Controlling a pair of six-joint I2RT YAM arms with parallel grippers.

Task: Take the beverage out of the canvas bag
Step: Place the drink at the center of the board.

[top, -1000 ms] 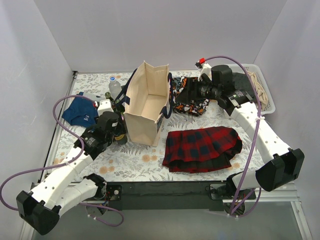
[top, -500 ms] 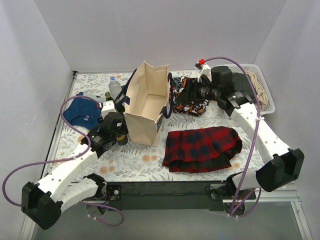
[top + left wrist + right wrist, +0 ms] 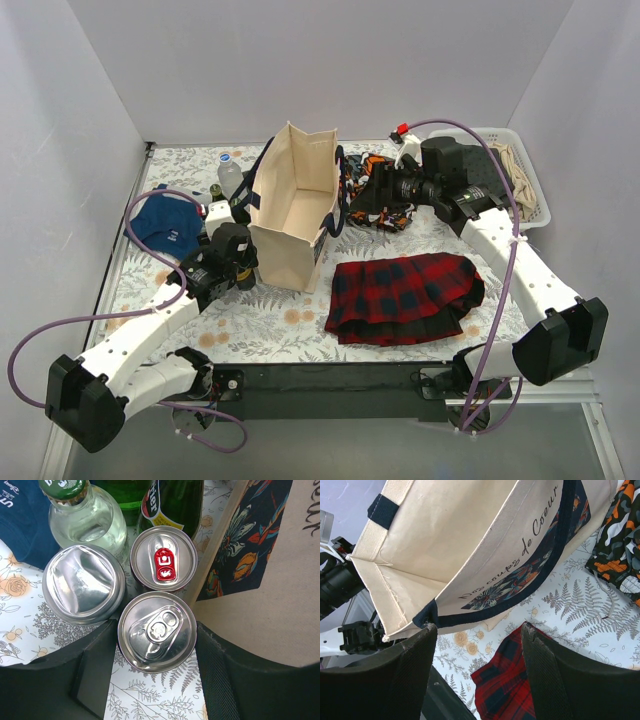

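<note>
Floral table [image 3: 270, 320]: canvas bag [image 3: 295, 200], plaid cloth [image 3: 405, 295].

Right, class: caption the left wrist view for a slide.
Left jaws grip a silver-tab can beside a red-tab can, outside the canvas bag.

My left arm [image 3: 140, 335] swings out to the left at its elbow, then runs forward and inward; its wrist tips the left gripper [image 3: 238, 270] down at a slant; the fingers [image 3: 95, 665] sit against either side of a silver can [image 3: 157, 631], jaws partly closed and clamping it; my right arm [image 3: 530, 275] elbows out to the right and reaches far forward; the right gripper [image 3: 479, 627] points leftward, jaws wide apart, nothing between them.
</note>
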